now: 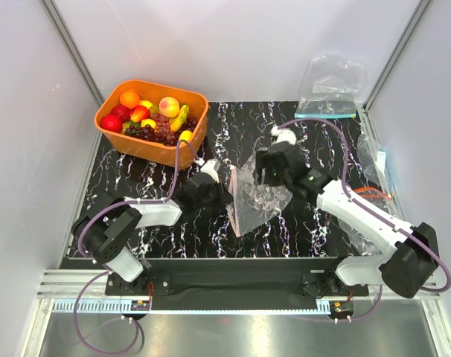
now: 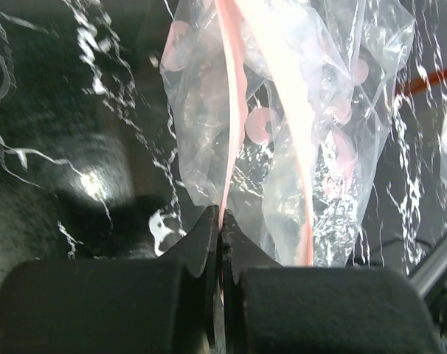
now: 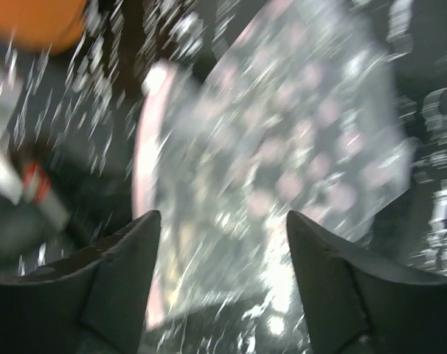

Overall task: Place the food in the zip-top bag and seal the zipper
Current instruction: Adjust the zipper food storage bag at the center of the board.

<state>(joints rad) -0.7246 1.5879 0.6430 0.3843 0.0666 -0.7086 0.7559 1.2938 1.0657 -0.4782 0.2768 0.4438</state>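
Pinching thin pink zipper [image 2: 229, 147]: left claw [image 2: 220, 221] | right claw [image 3: 222, 217]: spread wide over crinkly clear zip-top bag [image 3: 305, 147]

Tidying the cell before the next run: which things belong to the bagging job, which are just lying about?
Job: zip-top bag; its pink zipper, pinched by the left gripper; open right gripper.
Lying about: orange, peach and red fruits in the basket; banana bunch; grapes; teal-strip bag.
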